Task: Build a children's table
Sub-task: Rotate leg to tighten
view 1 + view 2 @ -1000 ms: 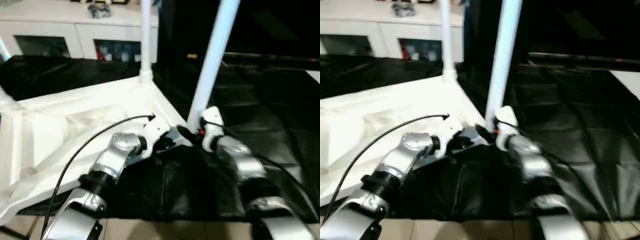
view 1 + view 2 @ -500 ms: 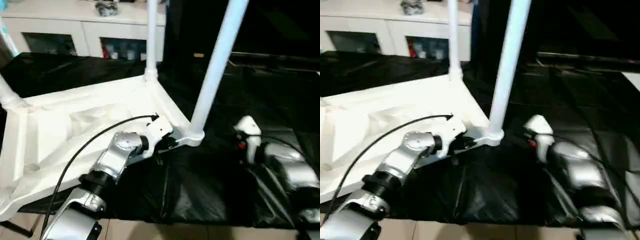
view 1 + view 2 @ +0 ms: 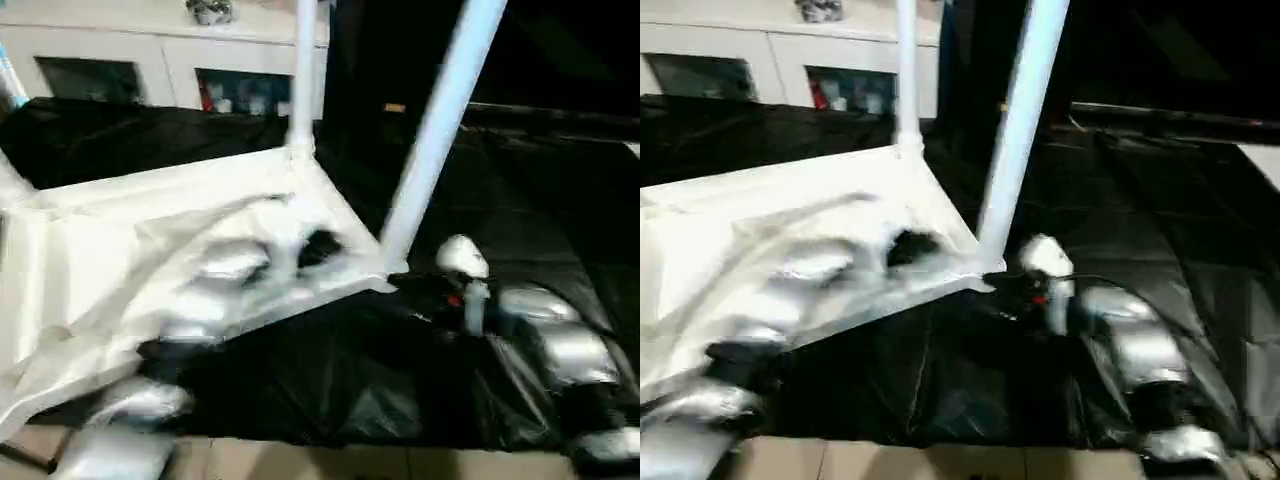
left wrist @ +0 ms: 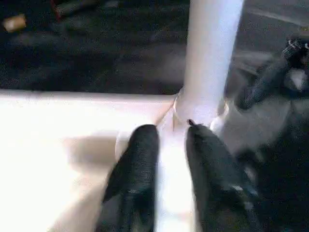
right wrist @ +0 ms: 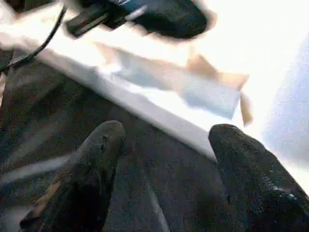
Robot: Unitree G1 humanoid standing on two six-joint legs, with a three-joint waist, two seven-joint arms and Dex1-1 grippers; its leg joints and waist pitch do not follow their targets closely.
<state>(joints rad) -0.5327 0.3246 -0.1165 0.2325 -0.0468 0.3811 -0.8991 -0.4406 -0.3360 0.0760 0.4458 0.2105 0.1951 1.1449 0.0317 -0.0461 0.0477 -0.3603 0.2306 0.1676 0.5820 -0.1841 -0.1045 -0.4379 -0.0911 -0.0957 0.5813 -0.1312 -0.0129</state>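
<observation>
No legible brand, label or writing appears in any view. Head views: the white tabletop (image 3: pixel 150 250) lies underside up on the black-draped work table (image 3: pixel 560 200), its long axis running from near left to far right. One leg (image 3: pixel 440 120) stands in the near right corner socket, leaning slightly right at the top; a second leg (image 3: pixel 303 70) stands upright in the far corner socket. The left arm is a blur over the tabletop near the right edge. The right gripper (image 3: pixel 1002 288) sits just right of the near corner socket, low on the black cloth. A white cabinet (image 3: pixel 150 60) stands far left. Left wrist view: the left gripper (image 4: pixel 171 133) has its fingers (image 4: pixel 140 150) narrowly parted astride the tabletop rim at the leg's base. Right wrist view: the right gripper's fingers (image 5: pixel 104 145) are spread wide, holding nothing, facing the tabletop edge.
</observation>
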